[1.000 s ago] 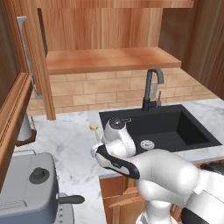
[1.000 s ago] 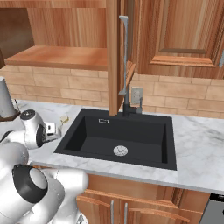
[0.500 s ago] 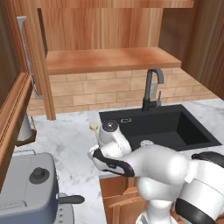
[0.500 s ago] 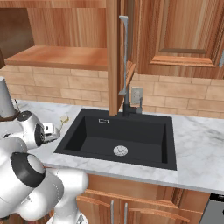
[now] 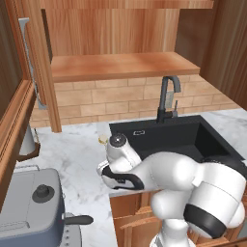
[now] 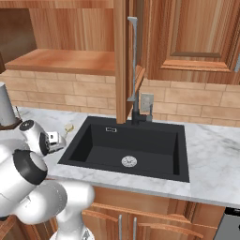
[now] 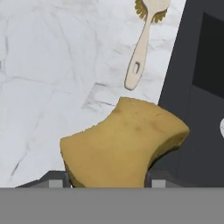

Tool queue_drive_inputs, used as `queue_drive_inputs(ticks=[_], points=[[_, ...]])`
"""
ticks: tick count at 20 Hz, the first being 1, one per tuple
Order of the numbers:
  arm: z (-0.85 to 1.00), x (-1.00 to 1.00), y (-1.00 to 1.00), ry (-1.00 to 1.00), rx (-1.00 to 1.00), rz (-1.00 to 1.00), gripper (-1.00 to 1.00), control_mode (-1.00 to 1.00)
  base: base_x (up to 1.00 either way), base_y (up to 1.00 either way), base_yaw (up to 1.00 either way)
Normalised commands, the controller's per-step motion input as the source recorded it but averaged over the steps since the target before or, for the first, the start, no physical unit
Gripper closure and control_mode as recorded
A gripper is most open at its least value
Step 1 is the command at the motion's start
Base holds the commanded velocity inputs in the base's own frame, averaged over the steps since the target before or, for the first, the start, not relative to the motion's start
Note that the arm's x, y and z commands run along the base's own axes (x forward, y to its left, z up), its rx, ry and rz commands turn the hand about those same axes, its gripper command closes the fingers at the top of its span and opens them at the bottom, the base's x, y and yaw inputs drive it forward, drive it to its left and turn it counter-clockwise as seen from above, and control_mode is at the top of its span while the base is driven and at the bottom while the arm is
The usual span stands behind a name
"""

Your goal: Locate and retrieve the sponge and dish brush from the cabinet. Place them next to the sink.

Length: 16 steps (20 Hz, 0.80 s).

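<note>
Fingers [image 7: 57, 180]: mine, two, pinching the sponge [image 7: 124, 142] from either side. Sponge: yellowish block, squeezed between them, held over the white marble counter [image 7: 52, 70]. Dish brush [image 7: 144, 39]: lying flat on the marble just beyond my fingertips, handle toward me, not touching the sponge. Sink [image 7: 201, 87]: black basin, edge close beside my fingers.

The gripper [image 7: 107, 180] pinches the sponge [image 7: 124, 142] between its fingertips [image 7: 56, 180]. Beyond it, the dish brush [image 7: 144, 39] lies on the marble tabletop [image 7: 52, 65], beside the sink [image 7: 197, 87] edge.
</note>
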Motion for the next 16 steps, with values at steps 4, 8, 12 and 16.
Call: queue_drive_inputs(ticks=[4,8,12,16], points=[[-0.08,0.29,-0.03,0.00,0.00,0.01,1.00,-1.00,0.00,0.00,0.00],[-0.14,0.17,0.00,-0.01,0.00,0.01,1.00,-1.00,0.00,0.00,0.00],[-0.18,0.13,0.00,0.00,0.00,0.01,1.00,-1.00,0.00,0.00,0.00],[-0.21,0.16,0.00,0.00,0.00,0.01,1.00,-1.00,0.00,0.00,0.00]])
